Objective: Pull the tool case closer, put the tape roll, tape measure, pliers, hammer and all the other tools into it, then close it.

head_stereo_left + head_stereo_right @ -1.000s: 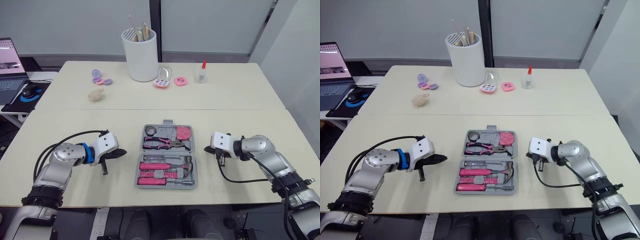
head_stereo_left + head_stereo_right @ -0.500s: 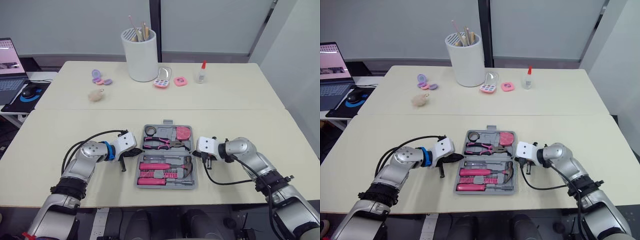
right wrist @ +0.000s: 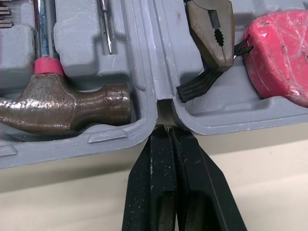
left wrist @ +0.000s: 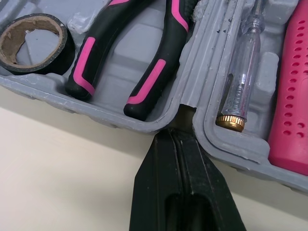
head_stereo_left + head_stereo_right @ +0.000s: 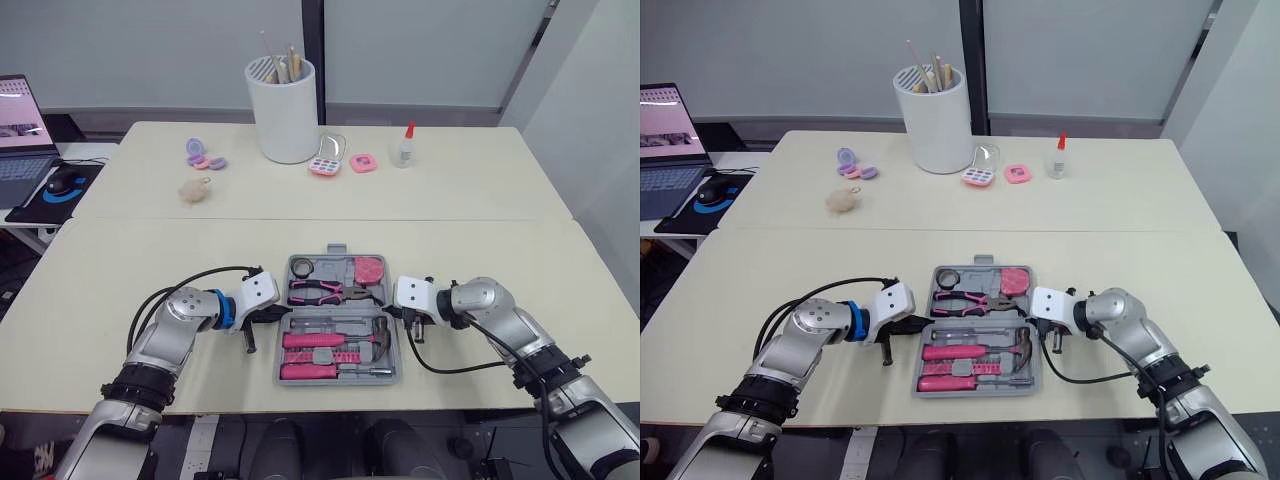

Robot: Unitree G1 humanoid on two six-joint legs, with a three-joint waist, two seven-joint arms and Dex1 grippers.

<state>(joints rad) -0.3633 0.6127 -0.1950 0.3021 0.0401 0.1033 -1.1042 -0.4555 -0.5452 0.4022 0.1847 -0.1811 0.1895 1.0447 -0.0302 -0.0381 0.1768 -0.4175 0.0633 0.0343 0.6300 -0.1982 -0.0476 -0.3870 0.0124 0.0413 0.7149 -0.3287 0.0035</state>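
The grey tool case (image 5: 300,379) lies open near the table's front edge. Its far half holds a black tape roll (image 5: 303,265), pink-and-black pliers (image 5: 325,290) and a pink tape measure (image 5: 370,270). Its near half holds a hammer (image 5: 345,338) and pink-handled tools. My left gripper (image 5: 272,312) is shut, its tip against the hinge notch on the case's left side (image 4: 120,122). My right gripper (image 5: 390,312) is shut, its tip at the hinge notch on the right side (image 3: 115,137), between the hammer head (image 3: 62,108) and the plier nose (image 3: 211,33).
At the back of the table stand a white cup of sticks (image 5: 285,110), a glue bottle (image 5: 404,145), pink compacts (image 5: 325,165) and purple cases (image 5: 203,155). A fluffy ball (image 5: 193,190) lies at the left. A laptop (image 5: 20,130) and mouse (image 5: 62,183) sit on a side desk.
Both arms have swung inward from the table's sides until their shut tips meet the case's hinge ends. The case now lies slightly nearer the front edge.
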